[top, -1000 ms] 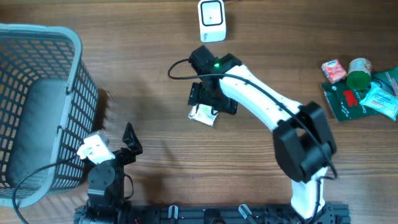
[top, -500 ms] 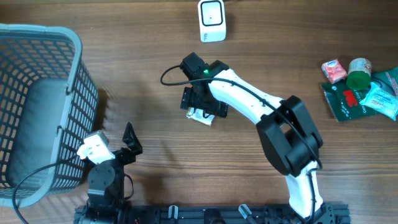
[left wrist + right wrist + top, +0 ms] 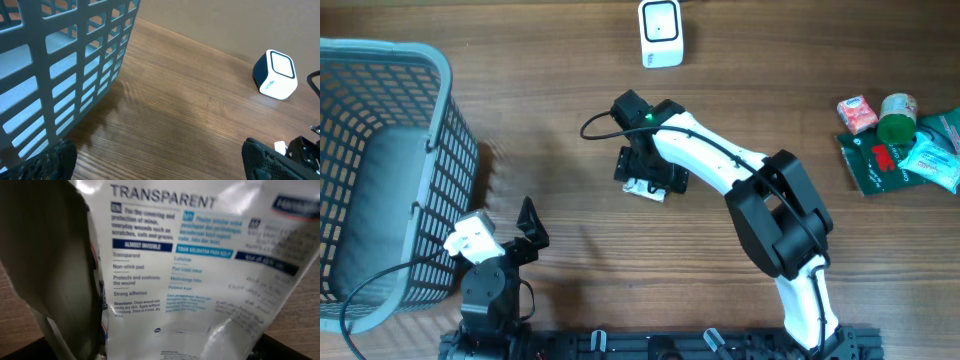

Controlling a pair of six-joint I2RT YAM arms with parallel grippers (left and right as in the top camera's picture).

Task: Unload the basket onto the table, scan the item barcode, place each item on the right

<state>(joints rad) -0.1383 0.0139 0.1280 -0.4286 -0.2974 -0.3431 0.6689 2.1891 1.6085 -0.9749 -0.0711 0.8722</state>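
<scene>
The right gripper [image 3: 650, 172] sat directly over the white glossy packet of transparent dressings [image 3: 643, 188], near the middle of the brown wooden table [image 3: 570, 130]. It hid most of the packet from above; only a white corner showed at its six o'clock side. Whether its fingers were clamped on the packet or merely straddling it could not be told; the wrist camera gave only dark blurs in the bottom corners. The packet's printed face filled that view, cut off at the top and bottom, its lower print too blurred to read.

The left gripper [image 3: 160, 162] had its black fingers [image 3: 270, 157] spread wide, with bare wood between them; only their tips showed.

The white cube-shaped scanner [image 3: 661, 32] stood at twelve o'clock from the packet, well apart. The grey plastic lattice basket [image 3: 440, 110] lay at nine o'clock, partly out of frame. A pile of small pink, green and teal goods [image 3: 895, 140] lay at three o'clock.
</scene>
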